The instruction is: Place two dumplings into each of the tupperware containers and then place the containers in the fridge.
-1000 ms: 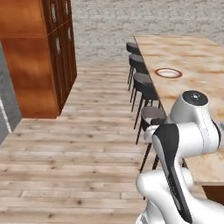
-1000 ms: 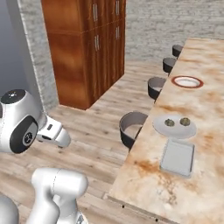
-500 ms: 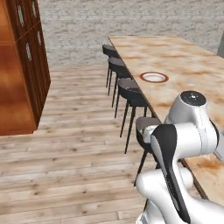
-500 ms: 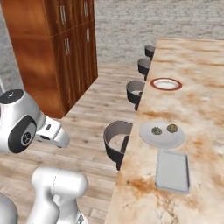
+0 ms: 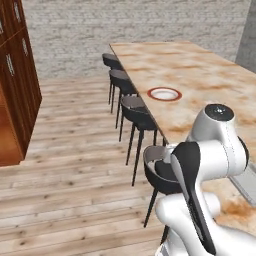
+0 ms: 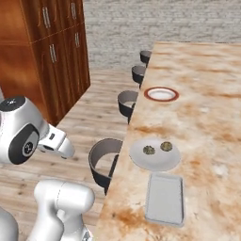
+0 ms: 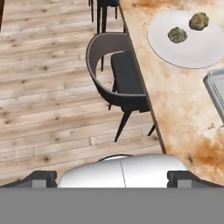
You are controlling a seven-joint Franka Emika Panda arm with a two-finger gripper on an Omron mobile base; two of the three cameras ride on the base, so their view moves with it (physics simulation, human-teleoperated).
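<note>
The gripper (image 7: 112, 177) hangs off the desk's near long edge, over the wooden floor (image 7: 48, 105), fingers spread wide with nothing between them. Off to one side of it, up on the marbled desk (image 6: 207, 117), sits a plain pale plate (image 6: 155, 162) carrying two dumplings (image 6: 157, 148) side by side, just apart. Touching or almost touching the plate's near rim lies one tupperware container (image 6: 164, 197), bare inside, its long axis running along the desk toward the plate. Beyond the plate, well apart, rests the red-rimmed dish (image 6: 161, 94). Between the gripper and the plate stands a dark stool (image 7: 118, 74) tucked against the desk edge, so my read is the reach must come in over the stool. Around the plate the desk looks open, with room to set down.
</note>
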